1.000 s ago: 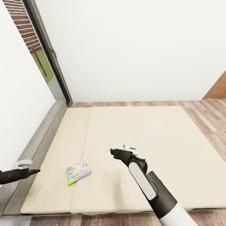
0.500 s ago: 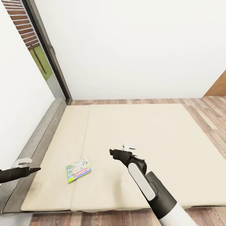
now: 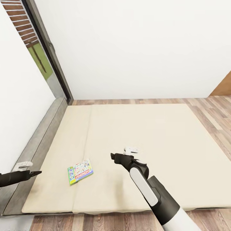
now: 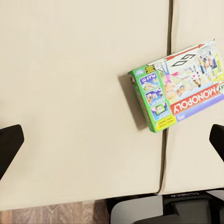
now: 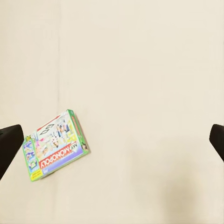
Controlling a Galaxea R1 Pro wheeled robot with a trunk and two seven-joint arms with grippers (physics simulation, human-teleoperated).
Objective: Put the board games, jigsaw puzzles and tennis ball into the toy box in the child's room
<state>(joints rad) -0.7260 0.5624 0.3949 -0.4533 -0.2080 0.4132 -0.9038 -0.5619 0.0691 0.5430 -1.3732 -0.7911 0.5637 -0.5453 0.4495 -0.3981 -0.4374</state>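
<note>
Board game (image 3: 80, 171) lies flat on the bed (image 3: 134, 128); right gripper (image 3: 113, 156), jaws released, should descend squarely over the box's edges.

Left hand (image 3: 38, 173) low at side, right hand (image 3: 112, 156) extended forward, both spread wide

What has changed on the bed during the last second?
The head camera's view shifted a little, so the bed sits higher in the picture. The board game lies in the same spot on the mattress. Both end effectors, left and right, stay open and hold nothing.
</note>
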